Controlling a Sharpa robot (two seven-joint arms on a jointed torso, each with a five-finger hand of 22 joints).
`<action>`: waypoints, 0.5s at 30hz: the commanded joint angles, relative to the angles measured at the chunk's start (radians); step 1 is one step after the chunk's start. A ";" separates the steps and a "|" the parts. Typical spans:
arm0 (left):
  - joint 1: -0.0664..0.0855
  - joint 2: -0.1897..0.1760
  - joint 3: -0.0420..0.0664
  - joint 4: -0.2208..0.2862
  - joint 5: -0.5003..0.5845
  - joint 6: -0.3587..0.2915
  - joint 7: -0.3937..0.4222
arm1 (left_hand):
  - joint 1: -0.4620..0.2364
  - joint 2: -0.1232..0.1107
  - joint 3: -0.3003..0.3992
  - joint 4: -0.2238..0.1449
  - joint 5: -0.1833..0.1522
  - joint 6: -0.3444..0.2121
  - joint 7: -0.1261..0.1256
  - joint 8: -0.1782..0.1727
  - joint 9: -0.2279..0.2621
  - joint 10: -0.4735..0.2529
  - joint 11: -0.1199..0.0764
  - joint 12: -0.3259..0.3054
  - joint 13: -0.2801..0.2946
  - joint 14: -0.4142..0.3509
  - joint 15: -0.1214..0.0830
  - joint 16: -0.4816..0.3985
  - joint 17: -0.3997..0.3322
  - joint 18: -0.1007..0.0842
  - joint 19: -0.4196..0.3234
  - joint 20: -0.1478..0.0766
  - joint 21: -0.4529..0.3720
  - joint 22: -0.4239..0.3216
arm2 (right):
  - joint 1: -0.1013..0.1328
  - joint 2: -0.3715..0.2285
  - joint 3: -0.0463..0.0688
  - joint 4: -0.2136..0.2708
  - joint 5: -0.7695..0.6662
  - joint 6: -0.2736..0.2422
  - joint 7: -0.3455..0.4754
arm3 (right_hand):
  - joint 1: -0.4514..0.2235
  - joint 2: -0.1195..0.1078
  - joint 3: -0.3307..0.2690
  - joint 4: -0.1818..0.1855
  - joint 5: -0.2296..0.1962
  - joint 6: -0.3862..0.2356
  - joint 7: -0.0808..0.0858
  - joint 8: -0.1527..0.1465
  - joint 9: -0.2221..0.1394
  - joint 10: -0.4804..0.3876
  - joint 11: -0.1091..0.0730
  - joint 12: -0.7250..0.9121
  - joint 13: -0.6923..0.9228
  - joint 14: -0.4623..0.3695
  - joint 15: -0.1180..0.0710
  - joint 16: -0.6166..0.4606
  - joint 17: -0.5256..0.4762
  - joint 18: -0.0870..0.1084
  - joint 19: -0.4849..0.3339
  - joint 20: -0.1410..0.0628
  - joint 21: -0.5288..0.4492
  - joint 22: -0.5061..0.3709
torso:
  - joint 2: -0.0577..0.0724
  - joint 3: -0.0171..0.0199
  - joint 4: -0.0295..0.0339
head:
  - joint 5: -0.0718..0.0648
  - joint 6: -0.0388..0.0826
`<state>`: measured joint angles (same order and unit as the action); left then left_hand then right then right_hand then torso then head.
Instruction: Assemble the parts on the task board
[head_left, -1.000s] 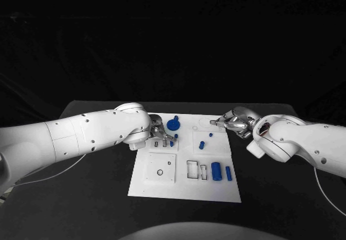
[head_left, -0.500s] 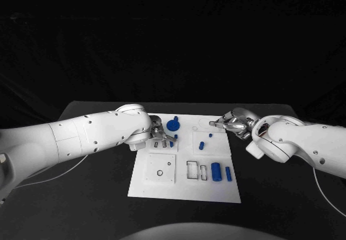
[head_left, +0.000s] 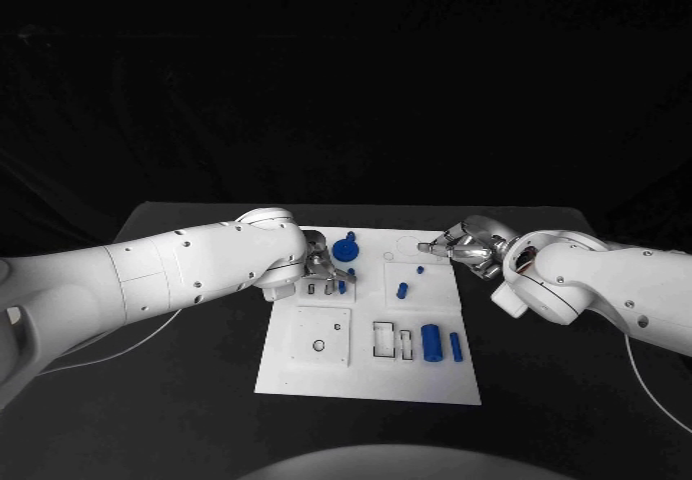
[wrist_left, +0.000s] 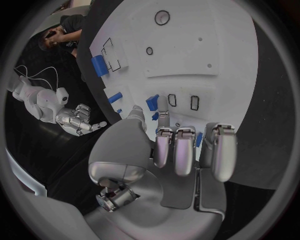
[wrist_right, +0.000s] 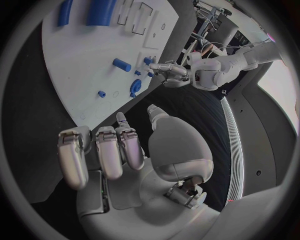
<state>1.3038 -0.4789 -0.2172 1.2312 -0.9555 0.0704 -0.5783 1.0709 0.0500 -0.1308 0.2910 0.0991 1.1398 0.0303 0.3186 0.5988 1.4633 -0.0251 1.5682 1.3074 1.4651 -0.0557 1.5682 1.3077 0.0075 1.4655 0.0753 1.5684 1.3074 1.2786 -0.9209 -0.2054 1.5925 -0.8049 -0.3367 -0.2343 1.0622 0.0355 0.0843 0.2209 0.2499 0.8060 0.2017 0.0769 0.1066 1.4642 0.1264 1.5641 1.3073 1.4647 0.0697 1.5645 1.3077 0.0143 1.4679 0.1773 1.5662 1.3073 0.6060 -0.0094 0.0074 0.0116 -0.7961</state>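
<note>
over the task board (head_left: 369, 372), left robot hand (head_left: 320, 270) reaches for a blue part (wrist_left: 152, 103) (right robot hand (head_left: 464, 247) curled, empty).

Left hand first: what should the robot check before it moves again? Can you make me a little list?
1. Left hand over the task board: ok. Its fingertips are down at the two small slots near the board's left edge.
2. Left hand holding a part: not ok. A small blue piece sits right at its fingertips, but thumb and finger are still apart.
3. Right hand out of the way: ok. It sits at the board's far right corner, fingers curled, nothing seen in them.
4. Parts left to place: not ok. A thick blue cylinder and a thin blue rod lie loose near the board's right edge.
5. Board flat on the table: ok.
</note>
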 joint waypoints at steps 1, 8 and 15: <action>-0.002 0.009 0.001 -0.006 0.000 0.008 0.007 | 0.003 0.009 -0.006 0.000 -0.007 0.004 0.002 -0.007 0.002 0.108 0.004 0.003 0.263 0.106 0.003 0.003 0.263 -0.008 0.105 -0.003 0.002 0.263 | -0.001 0.002 0.000 0.000 -0.006 0.019 -0.006 | -0.004 0.003 0.000 0.003 0.006 -0.003 0.001 0.005 0.002 0.107 0.007 0.007 0.264 0.106 0.007 0.006 0.263 -0.014 0.103 0.007 0.005 0.263 | 0.000 0.0007 -0.0001 | 0.000 -0.001; -0.005 0.017 0.001 -0.014 -0.002 0.009 0.001 | 0.005 0.010 -0.007 0.000 -0.009 0.004 0.003 -0.008 0.004 0.108 0.004 0.003 0.263 0.106 0.003 0.003 0.263 -0.008 0.105 -0.003 0.002 0.263 | -0.001 0.002 0.000 0.000 -0.006 0.022 -0.007 | -0.005 0.003 0.000 0.004 0.006 -0.004 0.001 0.005 0.002 0.107 0.007 0.007 0.264 0.106 0.007 0.006 0.263 -0.014 0.103 0.007 0.005 0.263 | 0.000 0.0007 0.0016 | -0.003 -0.001; -0.015 0.024 0.001 -0.027 -0.004 0.014 0.000 | 0.016 0.014 -0.007 -0.001 -0.011 0.002 0.003 -0.011 0.007 0.108 0.004 0.003 0.263 0.106 0.003 0.003 0.263 -0.008 0.105 -0.003 0.002 0.263 | -0.001 0.003 0.000 0.000 -0.005 0.023 -0.010 | -0.005 0.004 -0.001 0.005 0.006 -0.004 0.001 0.006 0.002 0.107 0.007 0.007 0.264 0.106 0.008 0.006 0.263 -0.014 0.103 0.007 0.005 0.263 | 0.000 0.0000 0.0012 | -0.008 -0.004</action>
<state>1.2902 -0.4596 -0.2168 1.2065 -0.9556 0.0721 -0.5804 1.0817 0.0608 -0.1309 0.2909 0.0946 1.1398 0.0303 0.3128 0.6048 1.4633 -0.0250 1.5682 1.3074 1.4651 -0.0556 1.5682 1.3076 0.0075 1.4655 0.0754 1.5684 1.3074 1.2782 -0.9185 -0.2054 1.5922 -0.8049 -0.3299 -0.2398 1.0622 0.0354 0.0843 0.2208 0.2498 0.8060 0.2018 0.0769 0.1073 1.4642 0.1264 1.5641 1.3081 1.4647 0.0697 1.5645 1.3076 0.0143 1.4679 0.1772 1.5662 1.3081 0.6059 -0.0087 0.0085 0.0059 -0.7991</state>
